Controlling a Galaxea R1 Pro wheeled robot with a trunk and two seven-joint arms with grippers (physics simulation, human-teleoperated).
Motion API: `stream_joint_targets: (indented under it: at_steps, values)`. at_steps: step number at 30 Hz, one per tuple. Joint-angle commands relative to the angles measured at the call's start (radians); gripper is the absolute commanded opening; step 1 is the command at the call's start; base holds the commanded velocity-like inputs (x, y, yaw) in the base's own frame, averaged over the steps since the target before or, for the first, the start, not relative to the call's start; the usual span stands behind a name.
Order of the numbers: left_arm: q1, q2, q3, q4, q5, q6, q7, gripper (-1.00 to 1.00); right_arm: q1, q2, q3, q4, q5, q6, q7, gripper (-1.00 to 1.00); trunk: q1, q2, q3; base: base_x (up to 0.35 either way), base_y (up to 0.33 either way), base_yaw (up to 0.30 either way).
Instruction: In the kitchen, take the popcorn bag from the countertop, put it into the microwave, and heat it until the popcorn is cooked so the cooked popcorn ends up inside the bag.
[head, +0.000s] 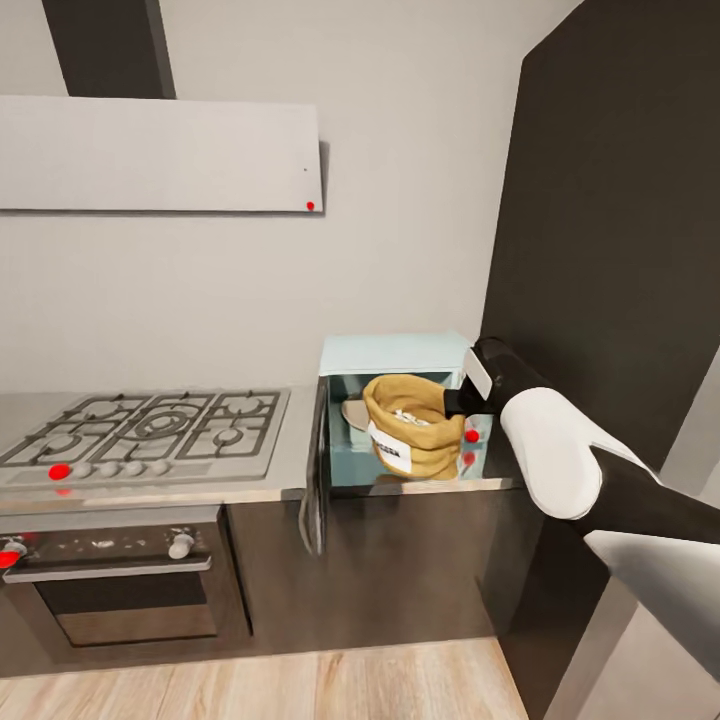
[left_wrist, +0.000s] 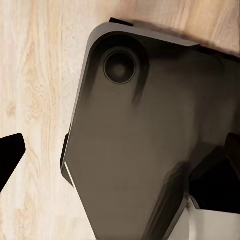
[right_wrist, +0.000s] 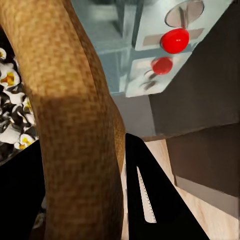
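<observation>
The pale mint-blue microwave (head: 392, 352) stands on the grey countertop (head: 300, 440) with its dark door (head: 315, 470) swung open to the left. The tan popcorn bag (head: 412, 428) with its white label hangs upright at the microwave's open mouth. My right gripper (head: 453, 403) is shut on the bag's rolled rim (right_wrist: 75, 125), with one finger inside the bag and one finger (right_wrist: 147, 195) outside. Whitish popcorn (right_wrist: 11, 117) lies inside the bag. The microwave's white panel with red-marked knobs (right_wrist: 175, 40) is just behind. My left gripper (left_wrist: 120, 155) hangs open over the floor.
A steel gas hob (head: 150, 432) sits left of the microwave, over a black oven (head: 120, 580). A flat white hood (head: 160, 155) hangs above. A tall dark cabinet (head: 610, 220) stands close on the right. Below the left gripper are the robot's dark base (left_wrist: 140, 150) and wooden floor (left_wrist: 35, 100).
</observation>
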Motion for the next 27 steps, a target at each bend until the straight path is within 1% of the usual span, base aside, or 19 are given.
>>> stream_joint_targets:
  at_steps: [1, 5, 7, 13, 17, 19, 27]
  values:
    - [0.0, 0.0, 0.001, -0.001, 0.003, -0.001, 0.001, 1.0, -0.001, 0.002, -0.009, 0.001, 0.004, 0.003, -0.012, -1.0, 0.001, -0.001, -0.001, 0.302, 0.0, 0.0]
    - [0.0, 0.0, 0.001, -0.002, 0.003, -0.002, 0.001, 1.0, -0.001, 0.001, -0.009, 0.01, 0.004, 0.003, -0.034, -1.0, 0.001, -0.001, -0.001, 0.289, 0.0, 0.0]
    - [0.0, 0.0, 0.001, -0.002, 0.003, -0.002, 0.001, 1.0, -0.001, 0.001, -0.01, 0.013, 0.002, 0.003, -0.036, -1.0, 0.001, -0.001, -0.001, 0.094, 0.0, 0.0]
    - [0.0, 0.0, 0.002, -0.002, 0.003, -0.002, 0.001, 1.0, -0.001, 0.001, -0.012, 0.018, 0.001, 0.003, -0.036, -1.0, 0.001, -0.001, -0.001, 0.009, 0.0, 0.0]
    - [0.0, 0.0, 0.002, -0.002, 0.003, -0.002, 0.001, 1.0, -0.001, -0.001, -0.012, 0.072, 0.001, 0.003, -0.035, -1.0, 0.001, -0.001, -0.001, 0.0, 0.0, 0.0]
    - [0.0, 0.0, 0.002, -0.002, 0.003, -0.002, 0.001, 1.0, -0.001, -0.002, -0.012, 0.085, 0.001, 0.003, -0.035, -1.0, 0.001, -0.001, -0.001, 0.0, 0.0, 0.0]
    - [0.0, -0.001, 0.002, -0.002, 0.003, -0.002, 0.002, 1.0, -0.001, -0.002, -0.012, 0.091, -0.001, 0.003, -0.034, -1.0, 0.001, -0.001, -0.001, 0.0, 0.0, 0.0]
